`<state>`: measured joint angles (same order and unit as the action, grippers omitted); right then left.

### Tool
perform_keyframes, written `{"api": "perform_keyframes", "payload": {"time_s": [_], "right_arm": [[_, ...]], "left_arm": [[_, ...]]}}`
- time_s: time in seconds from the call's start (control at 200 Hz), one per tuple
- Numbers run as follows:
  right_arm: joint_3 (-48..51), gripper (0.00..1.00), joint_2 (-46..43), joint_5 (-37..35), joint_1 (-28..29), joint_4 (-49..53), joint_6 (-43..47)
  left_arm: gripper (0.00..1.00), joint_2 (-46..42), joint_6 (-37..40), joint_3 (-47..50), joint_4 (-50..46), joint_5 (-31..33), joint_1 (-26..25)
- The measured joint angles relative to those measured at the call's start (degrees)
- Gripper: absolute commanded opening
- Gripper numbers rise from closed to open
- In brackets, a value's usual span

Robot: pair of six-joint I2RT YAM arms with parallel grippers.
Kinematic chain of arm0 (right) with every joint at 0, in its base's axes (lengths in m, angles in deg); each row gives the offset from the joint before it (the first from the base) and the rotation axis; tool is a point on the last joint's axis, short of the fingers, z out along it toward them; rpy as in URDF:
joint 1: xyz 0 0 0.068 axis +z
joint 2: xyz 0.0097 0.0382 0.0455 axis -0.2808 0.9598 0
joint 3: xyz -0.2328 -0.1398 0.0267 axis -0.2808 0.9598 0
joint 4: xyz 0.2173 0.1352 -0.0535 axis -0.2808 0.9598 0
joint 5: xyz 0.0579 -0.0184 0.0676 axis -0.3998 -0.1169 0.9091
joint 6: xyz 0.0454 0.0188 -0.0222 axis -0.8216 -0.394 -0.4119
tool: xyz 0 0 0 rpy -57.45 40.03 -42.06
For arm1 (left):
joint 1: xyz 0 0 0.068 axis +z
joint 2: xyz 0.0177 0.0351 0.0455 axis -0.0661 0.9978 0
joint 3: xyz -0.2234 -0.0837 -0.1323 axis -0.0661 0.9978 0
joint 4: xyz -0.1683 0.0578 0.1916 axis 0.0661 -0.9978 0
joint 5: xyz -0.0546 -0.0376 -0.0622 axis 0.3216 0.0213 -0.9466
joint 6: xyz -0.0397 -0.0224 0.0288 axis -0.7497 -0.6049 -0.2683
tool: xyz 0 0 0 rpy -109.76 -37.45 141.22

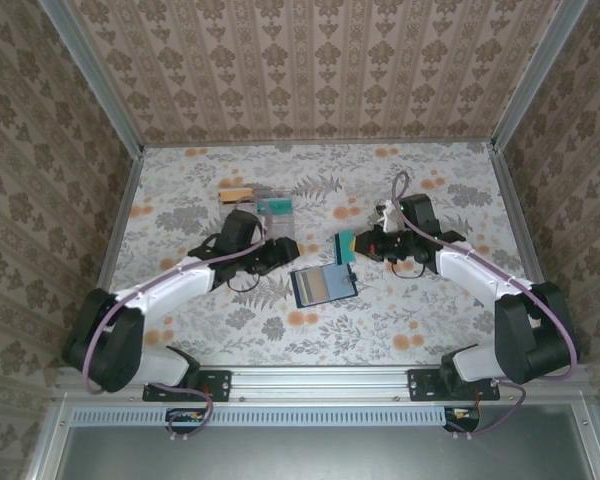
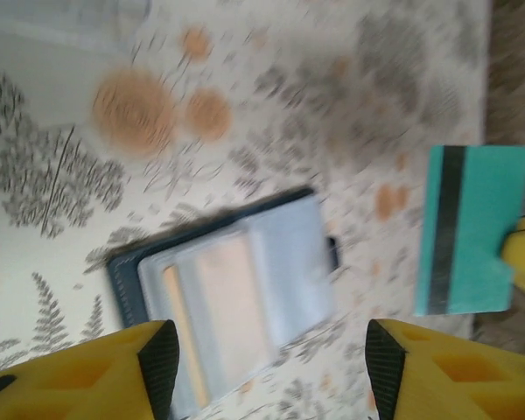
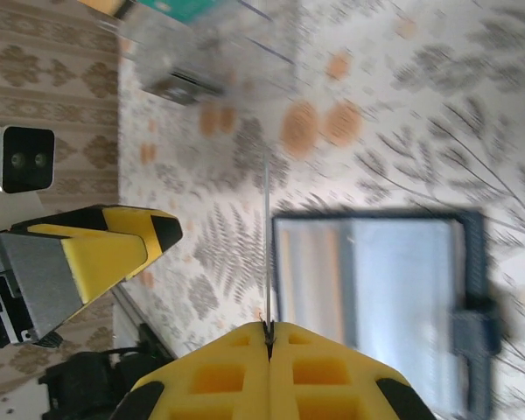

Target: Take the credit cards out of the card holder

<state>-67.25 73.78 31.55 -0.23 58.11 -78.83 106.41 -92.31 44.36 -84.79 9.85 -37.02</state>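
The dark blue card holder (image 1: 323,285) lies open on the table between the two arms, with pale cards showing in its see-through pockets (image 2: 236,289) (image 3: 376,306). My right gripper (image 1: 358,245) (image 3: 269,331) is shut on a teal credit card (image 1: 344,250) with a black stripe (image 2: 468,229), held above the table just behind the holder's right half. In the right wrist view that card (image 3: 267,245) is a thin edge-on line. My left gripper (image 1: 283,252) (image 2: 271,367) hangs open by the holder's back left corner, with nothing between its fingers.
A clear plastic tray (image 1: 272,218) (image 3: 201,52) stands behind the left gripper, with a tan card (image 1: 236,192) and a teal one (image 1: 276,207) in it. Patterned walls close in the table on three sides.
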Motion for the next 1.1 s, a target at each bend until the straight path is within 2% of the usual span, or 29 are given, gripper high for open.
{"api": "perform_keyframes", "payload": {"time_s": [0.12,0.46,0.915,1.1], "right_arm": [[-4.7,0.00,0.7,0.5,2.4,-1.0,-1.7],[-13.0,0.00,5.7,1.3,7.0,-8.2,-8.2],[-14.1,0.00,8.7,3.7,8.1,-15.1,-13.6],[-14.1,0.00,9.9,4.3,8.3,-15.9,-14.1]], "left_arm": [[0.62,-3.0,-2.9,0.0,3.9,-0.2,2.3],[0.48,-3.7,-13.2,1.6,18.0,-7.3,8.2],[0.45,0.8,-18.7,1.6,28.4,-13.8,8.3],[0.38,1.3,-20.3,1.1,30.9,-16.0,8.2]]}}
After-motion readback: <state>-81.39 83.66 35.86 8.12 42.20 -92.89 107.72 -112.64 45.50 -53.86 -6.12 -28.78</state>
